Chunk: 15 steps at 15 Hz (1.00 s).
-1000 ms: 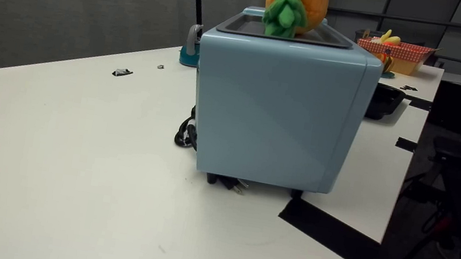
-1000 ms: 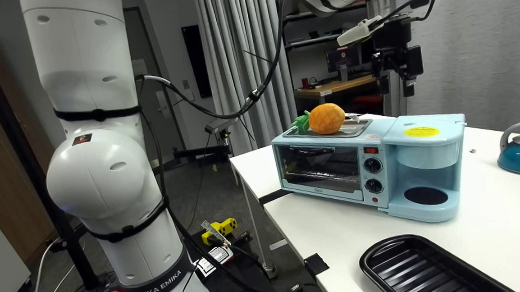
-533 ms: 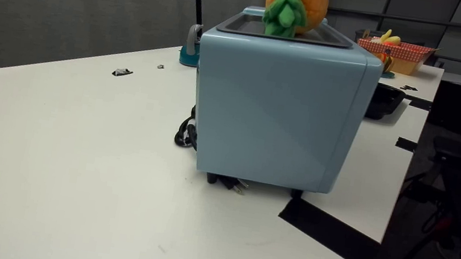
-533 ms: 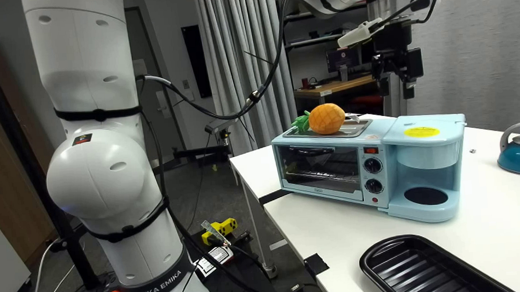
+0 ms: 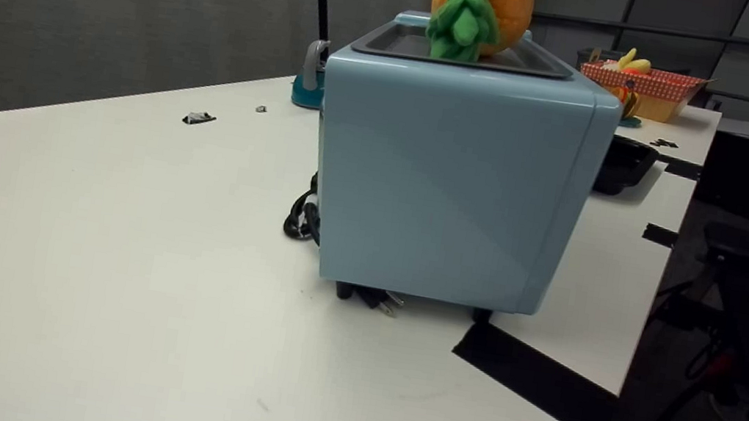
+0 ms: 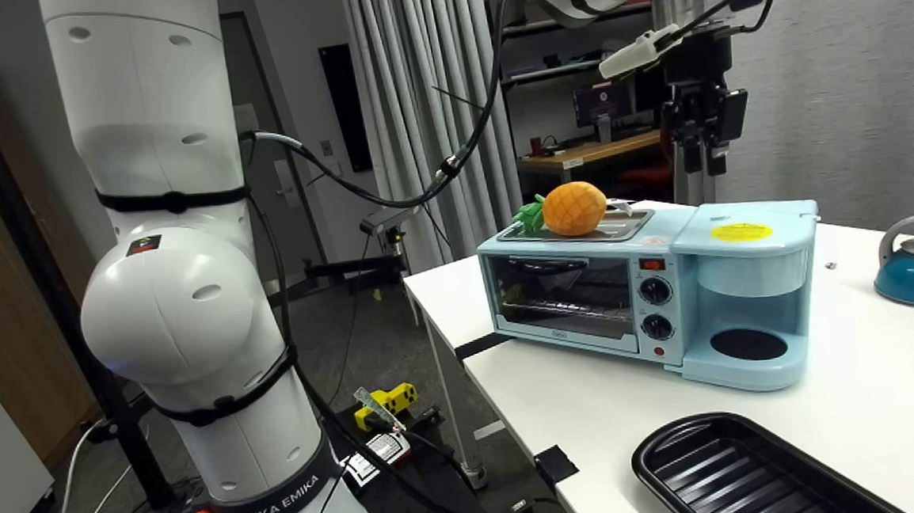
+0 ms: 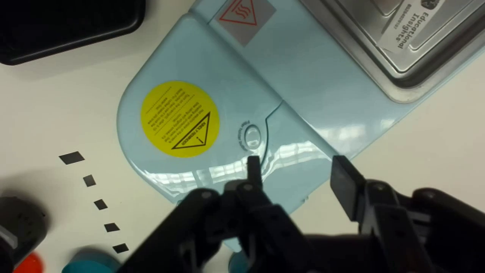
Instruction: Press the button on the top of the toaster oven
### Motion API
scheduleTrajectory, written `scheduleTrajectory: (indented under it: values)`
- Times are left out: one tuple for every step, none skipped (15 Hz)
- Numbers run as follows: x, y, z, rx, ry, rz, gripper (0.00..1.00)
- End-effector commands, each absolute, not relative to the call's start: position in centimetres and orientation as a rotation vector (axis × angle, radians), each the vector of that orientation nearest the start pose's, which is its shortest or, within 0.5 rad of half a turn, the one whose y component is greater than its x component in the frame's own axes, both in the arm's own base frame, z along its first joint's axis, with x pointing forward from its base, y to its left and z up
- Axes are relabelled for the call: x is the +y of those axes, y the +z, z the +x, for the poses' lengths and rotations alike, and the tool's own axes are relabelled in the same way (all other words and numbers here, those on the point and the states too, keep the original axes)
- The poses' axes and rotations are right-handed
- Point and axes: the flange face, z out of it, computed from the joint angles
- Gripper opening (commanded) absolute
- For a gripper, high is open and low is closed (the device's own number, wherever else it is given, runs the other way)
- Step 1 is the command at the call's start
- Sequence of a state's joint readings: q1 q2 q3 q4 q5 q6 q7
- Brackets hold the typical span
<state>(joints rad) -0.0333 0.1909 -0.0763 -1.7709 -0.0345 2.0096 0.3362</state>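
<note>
Robotics lab, by look: white Franka Emika arm (image 6: 170,298) beside tabletop (image 6: 592,391) marked with black tape (image 5: 534,384); grey curtain (image 6: 424,116), shelves (image 6: 568,69), wooden desk (image 6: 605,151), computer monitor (image 6: 601,103) behind.

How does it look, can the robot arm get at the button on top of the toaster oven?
Probably yes: nothing covers the button in the wrist view, and the open gripper hangs higher than the toaster oven.

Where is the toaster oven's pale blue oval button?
The button is near the wrist view's centre, right of the round yellow sticker and, in frame, just above one black tool fingertip.
</note>
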Motion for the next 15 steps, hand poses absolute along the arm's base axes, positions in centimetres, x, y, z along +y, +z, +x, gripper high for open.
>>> scheduleTrajectory:
  values:
    - [-7.5, 45.8, 62.3, 0.687, -0.094, -3.104, 0.22]
    - [-7.6, 45.6, 62.4, 0.693, -0.090, -3.105, 0.13]
    - [-7.6, 45.4, 62.6, 0.699, -0.087, -3.105, 0.07]
    - [-7.7, 45.1, 62.7, 0.702, -0.085, -3.105, 0.00]
    - [-7.7, 44.8, 62.8, 0.706, -0.084, -3.108, 0.00]
    - [-7.8, 44.5, 62.9, 0.709, -0.079, -3.111, 0.00]
    - [-7.8, 44.2, 63.0, 0.713, -0.074, -3.113, 0.00]
    - [-7.9, 43.9, 63.1, 0.716, -0.068, -3.115, 0.00]
    - [-8.0, 43.6, 63.1, 0.719, -0.063, -3.116, 0.00]
    - [-8.0, 43.4, 63.2, 0.721, -0.058, -3.118, 0.00]
    - [-8.2, 43.3, 63.3, 0.724, -0.059, -3.120, 0.00]
    - [-8.3, 43.2, 63.3, 0.727, -0.057, -3.123, 0.00]
    - [-8.5, 43.1, 63.3, 0.729, -0.053, -3.129, 0.00]
    - [-8.7, 42.9, 63.3, 0.732, -0.052, -3.134, 0.00]
    - [-8.9, 42.8, 63.3, 0.734, -0.049, -3.139, 0.00]
